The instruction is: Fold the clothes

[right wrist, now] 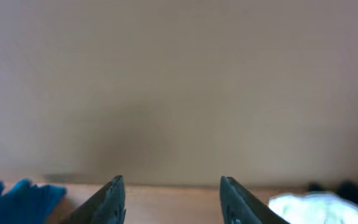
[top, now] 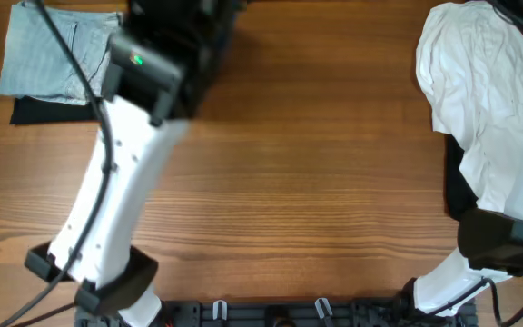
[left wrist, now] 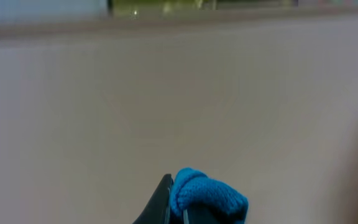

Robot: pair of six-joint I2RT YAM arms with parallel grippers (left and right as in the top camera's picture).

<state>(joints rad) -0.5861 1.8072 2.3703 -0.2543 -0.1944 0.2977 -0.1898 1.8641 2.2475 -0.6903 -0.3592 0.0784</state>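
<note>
Cloth (left wrist: 209, 198) pinched in left fingers (left wrist: 160, 205), right fingers (right wrist: 112, 198) apart, white garment (right wrist: 309, 205) near

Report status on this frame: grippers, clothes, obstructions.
Left gripper: jaws shut on blue cloth. Right gripper: jaws open, empty. White garment heaped, unfolded, far right. Folded stack far left. Nothing seen blocking.

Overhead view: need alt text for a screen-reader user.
A wooden table with a crumpled white garment at the top right and a folded grey-blue garment on a dark one at the top left. The left arm reaches from the bottom left toward the top edge; the right arm sits at the bottom right.
</note>
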